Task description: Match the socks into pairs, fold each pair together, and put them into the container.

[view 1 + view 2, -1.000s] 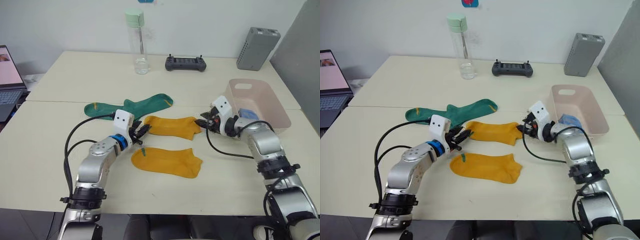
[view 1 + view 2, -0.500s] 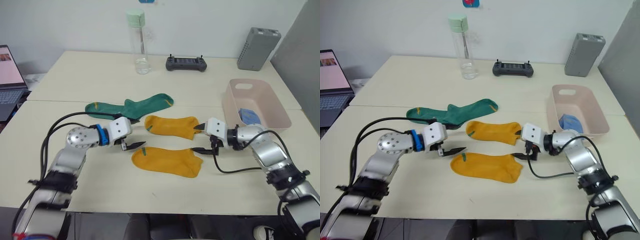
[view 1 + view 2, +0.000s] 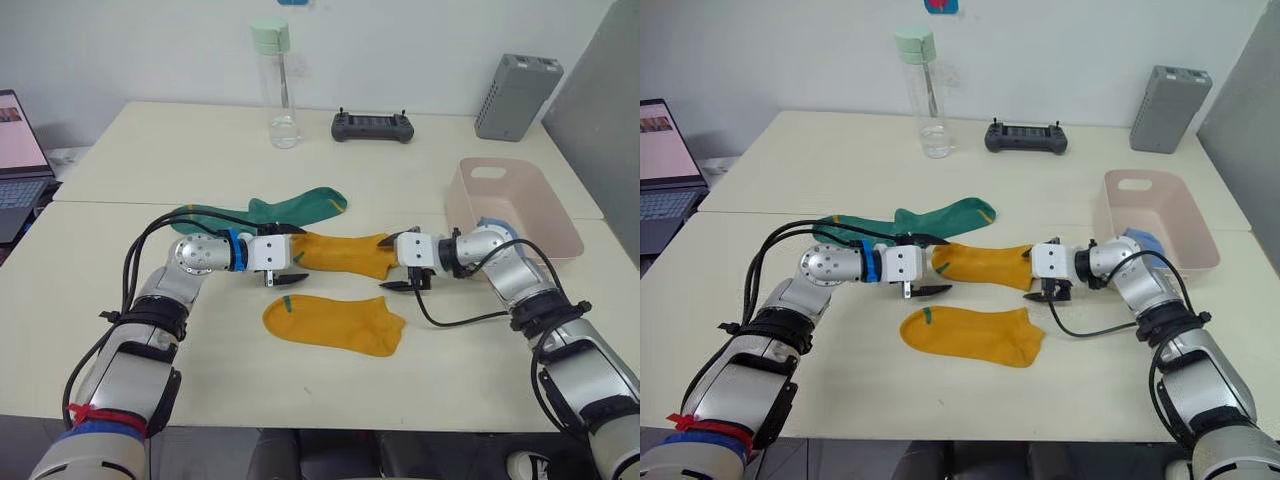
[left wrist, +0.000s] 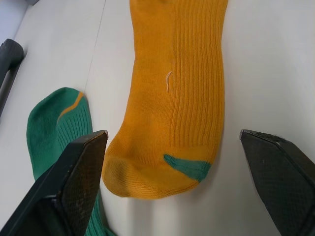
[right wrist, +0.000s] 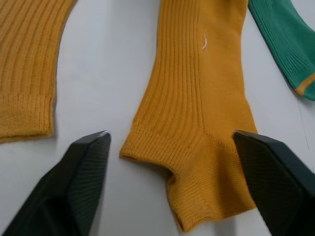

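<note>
Socks lie flat on the desk (image 3: 110, 330): the far yellow sock (image 3: 345, 252) between both pincers, the near yellow sock (image 3: 335, 322) just nearer, a green sock (image 3: 295, 208) further off. The left pincer (image 3: 283, 268) spreads released at the far yellow sock's toe, the right pincer (image 3: 396, 264) released at its cuff. The pink container (image 3: 545, 232), right, holds a blue sock (image 3: 497, 227).

Left wrist view: parted fingers (image 4: 74, 182) flank the yellow toe (image 4: 157, 174).

Right wrist view: parted fingers (image 5: 81, 182) flank the cuff (image 5: 197, 162).
</note>
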Motion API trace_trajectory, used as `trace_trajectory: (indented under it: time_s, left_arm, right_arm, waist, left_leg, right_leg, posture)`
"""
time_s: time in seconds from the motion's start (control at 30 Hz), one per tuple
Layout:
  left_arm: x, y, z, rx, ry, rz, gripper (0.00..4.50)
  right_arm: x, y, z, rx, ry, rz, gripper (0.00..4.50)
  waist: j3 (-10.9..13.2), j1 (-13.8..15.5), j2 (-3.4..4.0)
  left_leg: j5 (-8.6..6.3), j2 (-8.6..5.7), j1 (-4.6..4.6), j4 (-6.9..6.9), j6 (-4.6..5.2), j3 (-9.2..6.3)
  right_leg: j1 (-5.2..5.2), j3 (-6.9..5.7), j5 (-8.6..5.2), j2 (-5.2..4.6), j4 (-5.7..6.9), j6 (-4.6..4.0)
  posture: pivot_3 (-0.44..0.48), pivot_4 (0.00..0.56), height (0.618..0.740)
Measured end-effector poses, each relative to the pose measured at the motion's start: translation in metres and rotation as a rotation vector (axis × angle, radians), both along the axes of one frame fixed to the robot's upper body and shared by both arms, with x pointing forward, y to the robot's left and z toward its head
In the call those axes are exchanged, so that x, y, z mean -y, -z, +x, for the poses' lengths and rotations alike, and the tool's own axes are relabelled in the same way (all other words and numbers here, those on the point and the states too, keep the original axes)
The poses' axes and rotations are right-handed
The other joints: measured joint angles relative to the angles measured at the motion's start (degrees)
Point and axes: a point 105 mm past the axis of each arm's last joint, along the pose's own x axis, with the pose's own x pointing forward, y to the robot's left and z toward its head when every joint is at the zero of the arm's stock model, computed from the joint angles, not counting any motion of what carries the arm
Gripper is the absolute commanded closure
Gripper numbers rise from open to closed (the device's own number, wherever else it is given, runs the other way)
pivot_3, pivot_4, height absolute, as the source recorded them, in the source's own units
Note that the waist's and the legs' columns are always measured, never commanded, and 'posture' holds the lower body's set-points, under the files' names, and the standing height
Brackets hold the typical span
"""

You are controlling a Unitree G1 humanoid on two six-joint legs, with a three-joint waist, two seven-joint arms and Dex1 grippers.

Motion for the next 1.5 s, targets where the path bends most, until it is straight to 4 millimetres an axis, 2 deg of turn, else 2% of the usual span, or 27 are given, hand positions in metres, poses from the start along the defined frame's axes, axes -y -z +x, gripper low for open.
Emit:
trace_trajectory:
  time_s: [0.27,0.3,0.4,0.53,0.7,0.8,0.97,1.17,1.5]
  left_arm:
    - [-0.001,0.009,0.000,-0.035,-0.008,0.000,3.23]
    - [-0.002,0.010,0.000,-0.039,-0.010,0.002,3.56]
    - [-0.001,0.013,0.001,-0.051,-0.013,0.001,4.49]
    - [-0.001,0.013,0.001,-0.059,-0.011,0.004,4.49]
    - [0.003,0.012,0.001,-0.075,0.001,-0.007,4.49]
    - [0.004,0.013,0.000,-0.099,0.003,-0.015,4.50]
    - [0.004,0.013,0.000,-0.109,-0.002,-0.018,4.50]
    - [0.004,0.013,0.000,-0.109,-0.001,-0.018,4.50]
    - [0.006,0.011,0.000,-0.103,0.008,-0.023,4.50]
  right_arm:
    - [-0.002,0.003,-0.006,-0.008,-0.062,-0.025,4.27]
    - [-0.002,0.004,-0.006,-0.010,-0.060,-0.026,4.50]
    - [-0.001,0.005,-0.005,-0.017,-0.047,-0.019,4.50]
    - [0.004,0.004,0.000,-0.028,-0.016,-0.012,4.50]
    - [0.005,-0.006,0.003,-0.039,0.008,0.025,4.50]
    - [-0.001,-0.017,-0.004,-0.081,-0.011,0.085,3.93]
    - [-0.001,-0.003,-0.017,-0.147,-0.020,0.061,2.20]
    - [0.007,0.008,-0.011,-0.189,0.071,0.031,2.20]
    - [0.011,0.007,0.002,-0.243,0.167,0.046,2.20]
  waist:
    - [0.00,0.00,0.01]
    - [0.00,0.00,0.01]
    - [0.00,0.01,0.01]
    - [0.01,0.02,0.01]
    - [0.02,0.01,0.02]
    - [0.02,0.02,0.02]
    - [0.02,0.03,0.02]
    - [0.02,0.02,0.02]
    - [0.01,0.00,0.02]
  left_leg:
    - [0.00,0.00,0.00,0.11,0.00,-0.01]
    - [0.00,0.00,0.00,0.10,0.00,-0.01]
    - [0.00,0.00,-0.01,0.09,0.00,-0.02]
    - [0.00,0.00,-0.01,0.06,0.00,-0.02]
    - [0.00,-0.01,-0.03,0.05,0.00,-0.03]
    - [0.00,0.00,-0.03,0.03,0.00,-0.07]
    - [0.00,-0.01,-0.04,0.04,0.00,-0.08]
    - [0.00,0.00,-0.03,0.06,0.00,-0.08]
    - [0.00,0.00,-0.02,0.27,0.00,-0.09]
  right_leg:
    - [0.02,0.00,0.01,0.00,0.05,0.07]
    - [0.02,0.00,0.03,0.01,0.05,0.03]
    - [0.02,-0.01,0.04,0.00,0.04,0.01]
    - [0.01,-0.03,0.04,0.00,0.04,0.00]
    - [0.01,-0.04,0.04,0.00,0.04,0.00]
    - [0.02,-0.08,0.04,0.00,0.05,0.00]
    - [0.02,-0.09,0.04,0.00,0.05,0.00]
    - [0.02,-0.09,0.04,0.01,0.05,0.00]
    - [0.12,-0.09,0.06,0.01,0.06,0.03]
  posture:
    - [0.000,0.150,0.740]
    - [0.000,0.150,0.740]
    - [0.000,0.150,0.740]
    - [0.000,0.150,0.740]
    - [0.000,0.150,0.740]
    - [0.000,0.150,0.740]
    - [0.000,0.150,0.740]
    - [0.000,0.150,0.740]
    - [0.000,0.150,0.740]
